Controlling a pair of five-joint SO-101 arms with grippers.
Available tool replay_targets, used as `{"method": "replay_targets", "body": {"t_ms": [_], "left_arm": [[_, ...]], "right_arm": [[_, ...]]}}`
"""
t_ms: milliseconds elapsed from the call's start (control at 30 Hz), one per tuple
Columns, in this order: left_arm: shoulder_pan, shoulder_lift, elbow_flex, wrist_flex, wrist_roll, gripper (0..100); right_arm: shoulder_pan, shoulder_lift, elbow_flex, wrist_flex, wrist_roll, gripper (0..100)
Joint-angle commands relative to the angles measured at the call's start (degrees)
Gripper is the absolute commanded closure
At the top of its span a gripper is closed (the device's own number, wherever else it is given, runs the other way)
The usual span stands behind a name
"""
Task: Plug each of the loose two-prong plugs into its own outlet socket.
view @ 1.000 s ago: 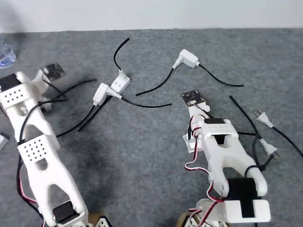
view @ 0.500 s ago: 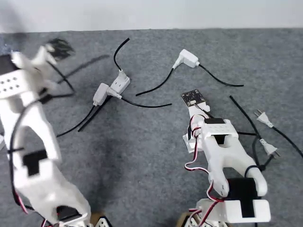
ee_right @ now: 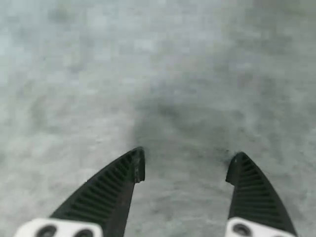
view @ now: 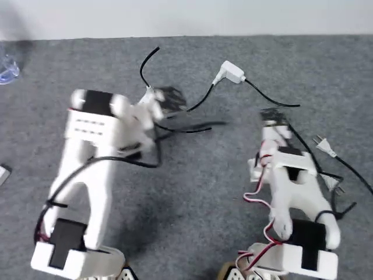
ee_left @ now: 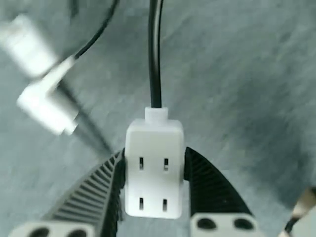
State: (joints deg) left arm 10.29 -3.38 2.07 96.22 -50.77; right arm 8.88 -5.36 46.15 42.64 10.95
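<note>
My left gripper (view: 136, 144) is shut on a white outlet socket (ee_left: 154, 173) whose black cable (ee_left: 155, 54) runs away from it; the ribbed fingers (ee_left: 202, 182) press on both of its sides. It hovers over the carpet's middle, beside two other white sockets (ee_left: 42, 108) that lie close together. A further white socket (view: 232, 73) lies at the back centre. My right gripper (ee_right: 188, 154) is open above bare grey carpet, seen from above as the right gripper (view: 271, 115). A loose two-prong plug (view: 324, 146) lies to its right, and a second plug (view: 332, 184) sits beside the right arm.
Black cables (view: 274, 102) trail over the grey carpet (view: 198, 192) around the sockets and to the right of the right arm. A clear container (view: 7, 69) stands at the far left edge, and a white wall (view: 186, 17) bounds the back.
My left arm has swung from the far left to the middle, carrying its socket and trailing cable. The right arm has shifted rightward, towards the plugs.
</note>
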Motion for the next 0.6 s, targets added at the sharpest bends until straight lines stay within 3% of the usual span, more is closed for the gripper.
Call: {"method": "replay_targets", "body": {"t_ms": [0,233,333,567], "left_arm": [[6.86,-2.29,4.35,-7.3,5.01,99],[15.21,-2.29,20.26,-23.65,6.59,99],[16.7,-2.29,25.98,-30.24,6.59,99],[20.92,-2.2,34.15,-36.04,6.33,99]], "right_arm": [[2.86,-2.51,-1.93,-1.71,-2.02,72.5],[3.65,-2.51,-2.02,-1.8,-2.2,72.5],[6.55,-2.51,-3.25,-1.89,-5.63,72.5],[9.71,-2.42,-3.78,-2.86,-8.53,72.5]]}}
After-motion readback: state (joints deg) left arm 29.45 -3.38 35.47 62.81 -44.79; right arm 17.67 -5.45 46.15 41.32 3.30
